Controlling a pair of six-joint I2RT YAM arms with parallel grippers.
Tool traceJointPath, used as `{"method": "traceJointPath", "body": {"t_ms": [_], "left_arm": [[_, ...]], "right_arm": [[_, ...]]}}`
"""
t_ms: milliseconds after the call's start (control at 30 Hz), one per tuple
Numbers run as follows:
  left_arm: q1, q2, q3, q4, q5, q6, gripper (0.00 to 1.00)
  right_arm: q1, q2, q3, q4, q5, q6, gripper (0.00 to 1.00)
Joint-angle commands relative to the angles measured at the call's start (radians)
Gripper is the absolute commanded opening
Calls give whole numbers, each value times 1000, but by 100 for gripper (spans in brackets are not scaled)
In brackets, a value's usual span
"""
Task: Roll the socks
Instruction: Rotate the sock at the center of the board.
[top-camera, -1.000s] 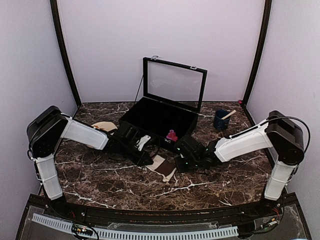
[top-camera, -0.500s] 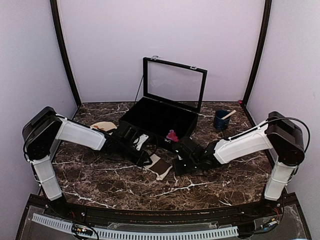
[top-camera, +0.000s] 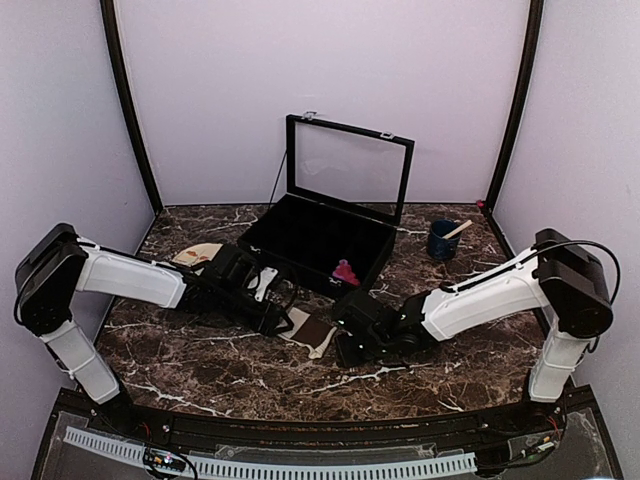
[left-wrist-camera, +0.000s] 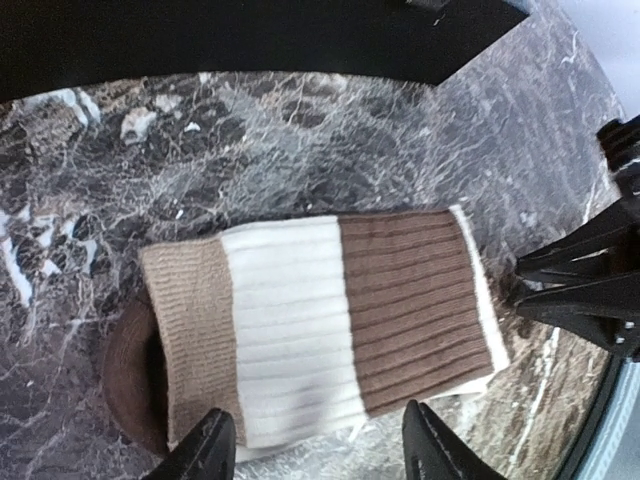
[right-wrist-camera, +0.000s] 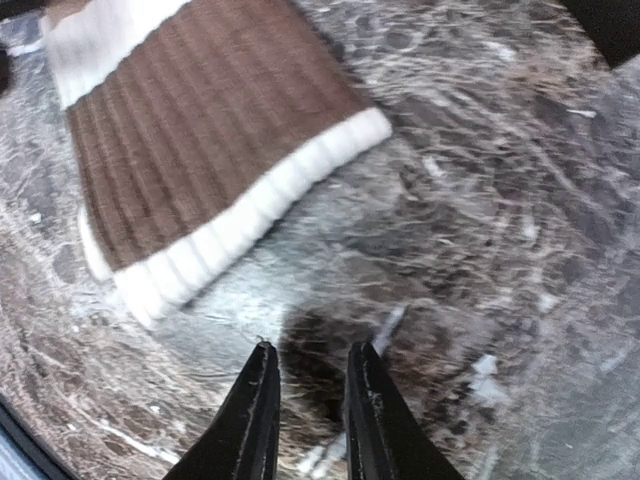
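Left claw (left-wrist-camera: 320, 452) spread wide over cream sock (left-wrist-camera: 300, 320); right claw (right-wrist-camera: 312, 400) barely ajar, empty.

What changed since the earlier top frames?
The left gripper opened, letting go of the cream-brown sock, and its arm drew back leftward. The right gripper, narrowly parted and empty, slid left toward the sock, which shifted slightly left. The pink sock, black case and blue cup stayed put.
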Motion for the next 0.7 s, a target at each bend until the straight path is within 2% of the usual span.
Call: {"method": "traceJointPath", "body": {"t_ms": [0, 267, 400, 667], "left_arm": [[6, -85, -12, 44, 25, -33, 60], [6, -196, -38, 57, -43, -120, 60], [-2, -231, -89, 47, -71, -169, 56], [-43, -252, -172, 30, -138, -255, 29]], "right_arm": [[2, -31, 63, -89, 93, -3, 23], [-36, 10, 187, -146, 124, -69, 24], [-63, 39, 234, -146, 117, -96, 24], [-123, 101, 294, -117, 79, -151, 24]]}}
